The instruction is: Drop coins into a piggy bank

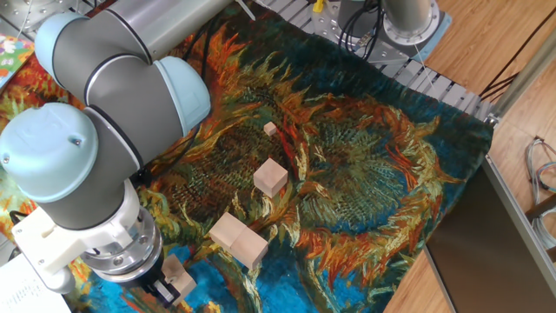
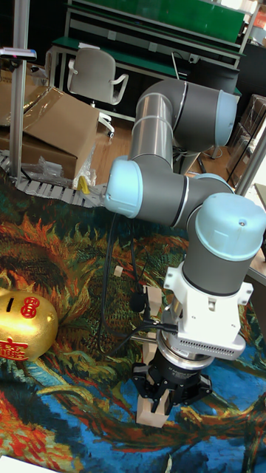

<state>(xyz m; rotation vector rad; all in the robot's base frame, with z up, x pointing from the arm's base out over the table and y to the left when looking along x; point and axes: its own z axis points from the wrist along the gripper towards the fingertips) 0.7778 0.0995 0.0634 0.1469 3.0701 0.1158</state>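
Arm folded—gripper [image 2: 164,400] low, downward

A table is covered by a bright cloth [image 1: 365,174] with big orange and blue flowers. On the cloth sit four wooden blocks [image 1: 270,177] and, in the tall fixed view, a gold piggy bank [image 2: 22,327].

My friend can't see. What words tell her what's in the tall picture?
A big grey and pale-blue robot arm reaches down, its gripper low over a pale wooden block on a sunflower-patterned cloth. A shiny gold piggy bank sits at the left edge.
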